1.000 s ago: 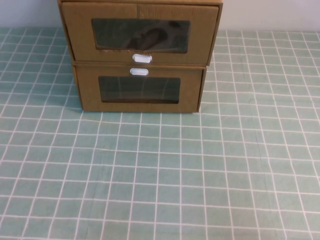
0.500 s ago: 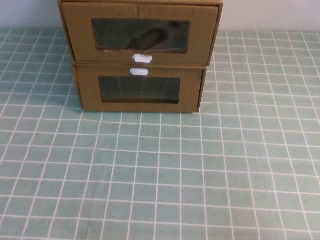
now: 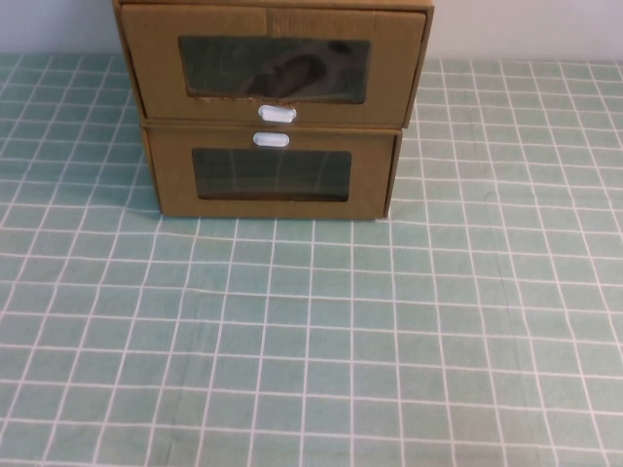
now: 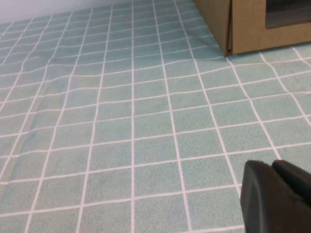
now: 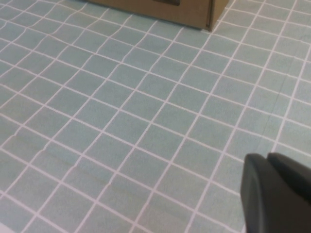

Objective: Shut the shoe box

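The shoe box [image 3: 274, 63] is the upper of two stacked brown cardboard boxes at the back of the table. A dark shoe shows through its window, and its white pull tab [image 3: 275, 114] sits just below that window. Its front panel looks wider than the front of the box under it. Neither arm appears in the high view. My left gripper [image 4: 273, 165] hovers shut and empty over the cloth, well short of the stack's left corner. My right gripper [image 5: 267, 158] is likewise shut and empty, over the cloth off the stack's right corner.
The lower cardboard box [image 3: 271, 175] has its white tab [image 3: 271, 139] above its window; its corners show in the left wrist view [image 4: 243, 24] and the right wrist view [image 5: 194, 12]. A green checked cloth [image 3: 311, 331] covers the table, slightly rippled.
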Robot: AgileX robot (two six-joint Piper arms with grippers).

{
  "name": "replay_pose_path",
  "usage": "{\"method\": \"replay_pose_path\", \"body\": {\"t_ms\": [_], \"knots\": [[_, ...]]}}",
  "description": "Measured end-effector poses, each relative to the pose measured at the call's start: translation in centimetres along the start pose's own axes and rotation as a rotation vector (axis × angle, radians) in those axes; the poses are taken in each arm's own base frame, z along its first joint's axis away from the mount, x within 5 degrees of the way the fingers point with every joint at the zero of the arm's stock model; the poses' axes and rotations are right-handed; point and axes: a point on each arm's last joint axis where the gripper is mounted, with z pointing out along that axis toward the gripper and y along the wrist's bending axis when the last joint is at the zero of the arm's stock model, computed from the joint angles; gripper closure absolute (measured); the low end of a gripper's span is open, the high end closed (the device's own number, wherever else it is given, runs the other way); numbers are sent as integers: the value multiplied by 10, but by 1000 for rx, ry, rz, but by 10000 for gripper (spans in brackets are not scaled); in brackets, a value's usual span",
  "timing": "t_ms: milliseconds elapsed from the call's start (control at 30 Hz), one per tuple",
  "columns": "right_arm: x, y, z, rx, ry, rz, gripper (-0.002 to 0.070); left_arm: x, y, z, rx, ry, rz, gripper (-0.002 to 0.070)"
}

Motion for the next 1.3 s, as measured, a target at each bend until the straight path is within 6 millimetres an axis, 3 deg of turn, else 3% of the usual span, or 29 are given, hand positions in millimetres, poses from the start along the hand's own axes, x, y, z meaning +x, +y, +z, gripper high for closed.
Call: {"method": "replay_pose_path", "body": {"t_ms": [400,700,967,1300], "knots": [[8,-5,-15,181,-136,-40,690,0,0,0,0,0,0,679],[53,-25,0,411,-169,169,690,0,0,0,0,0,0,678],[87,-29,20,430,-155,255,690,0,0,0,0,2,2,679],[88,-29,15,458,-199,204,690,0,0,0,-1,0,2,679]]}}
